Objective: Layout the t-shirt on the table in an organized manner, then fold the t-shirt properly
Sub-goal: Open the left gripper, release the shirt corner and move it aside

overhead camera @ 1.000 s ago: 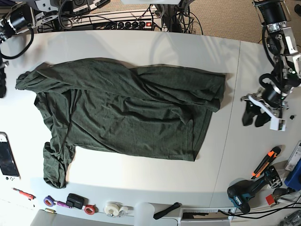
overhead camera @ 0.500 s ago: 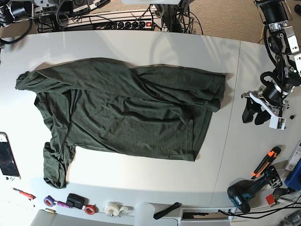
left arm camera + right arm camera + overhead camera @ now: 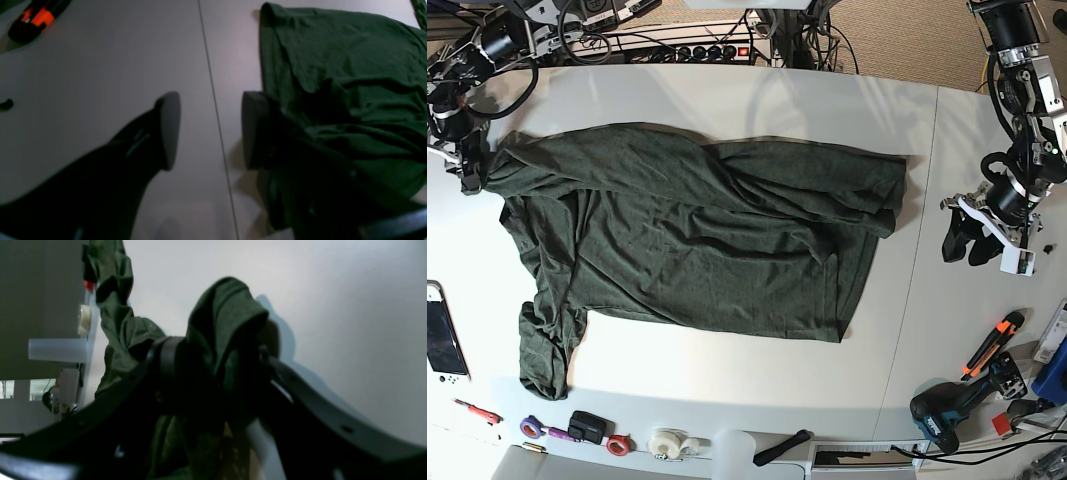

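The dark green t-shirt (image 3: 697, 230) lies spread but wrinkled on the white table (image 3: 727, 95), with its body creased over itself and one sleeve hanging toward the front left. My right gripper (image 3: 472, 170) is at the shirt's far left sleeve end. In the right wrist view its jaws stand part open (image 3: 213, 356), with a hump of the t-shirt (image 3: 223, 313) between them. My left gripper (image 3: 967, 248) hangs open over bare table just right of the shirt. In the left wrist view the left gripper (image 3: 210, 130) straddles the table's seam, with the t-shirt's hem (image 3: 350, 83) beside its right finger.
A smartphone lies at the left edge. Tape rolls (image 3: 667, 443) and small items line the front edge. An orange-black cutter (image 3: 992, 343) and a drill (image 3: 952, 405) sit at the front right. A power strip (image 3: 697, 50) and cables run along the back.
My right arm has swung in from the upper left and now has its gripper at the far left sleeve end. The left arm has barely moved, and the shirt lies as before.
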`<action>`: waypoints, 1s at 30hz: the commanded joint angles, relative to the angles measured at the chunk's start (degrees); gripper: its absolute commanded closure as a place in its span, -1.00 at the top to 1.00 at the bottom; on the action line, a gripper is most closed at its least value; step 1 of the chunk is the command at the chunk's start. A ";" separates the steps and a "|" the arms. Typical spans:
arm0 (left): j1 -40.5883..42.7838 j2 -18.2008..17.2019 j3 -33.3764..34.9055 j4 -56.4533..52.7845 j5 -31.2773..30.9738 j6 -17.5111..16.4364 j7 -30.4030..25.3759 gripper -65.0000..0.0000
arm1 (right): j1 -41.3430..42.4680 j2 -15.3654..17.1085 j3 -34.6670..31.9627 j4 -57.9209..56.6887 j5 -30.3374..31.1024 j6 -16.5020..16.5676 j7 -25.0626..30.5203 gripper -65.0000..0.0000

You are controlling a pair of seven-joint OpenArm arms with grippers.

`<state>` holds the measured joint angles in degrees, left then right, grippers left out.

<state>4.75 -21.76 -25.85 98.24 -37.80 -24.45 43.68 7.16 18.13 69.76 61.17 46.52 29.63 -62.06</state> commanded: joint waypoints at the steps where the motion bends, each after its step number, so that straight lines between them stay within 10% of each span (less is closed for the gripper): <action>1: -0.81 -0.96 -0.26 0.98 -1.05 -0.24 -1.27 -0.07 | 0.61 1.11 -0.07 0.96 0.83 0.33 0.55 -0.18; 7: -0.81 -0.96 -0.26 0.98 -1.03 -0.24 -1.25 -0.07 | 0.61 1.07 -0.07 0.96 0.52 1.55 0.63 -0.21; 11: -0.79 -0.94 -0.26 0.98 -1.03 -0.15 0.04 -0.07 | 0.59 1.07 -0.07 0.96 0.50 4.31 0.15 -1.00; 20: 1.62 -0.15 -0.26 0.92 -3.19 9.92 2.45 -0.07 | 0.61 1.07 -0.07 0.96 0.33 4.44 0.20 -1.00; 30: 2.84 1.14 -0.26 -10.47 -14.03 4.81 7.48 -0.05 | 0.59 1.05 -0.07 0.96 -0.11 4.44 0.09 -1.00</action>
<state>8.23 -19.73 -25.87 86.78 -50.65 -19.25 52.05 7.14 17.89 69.71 61.17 45.23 33.50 -62.52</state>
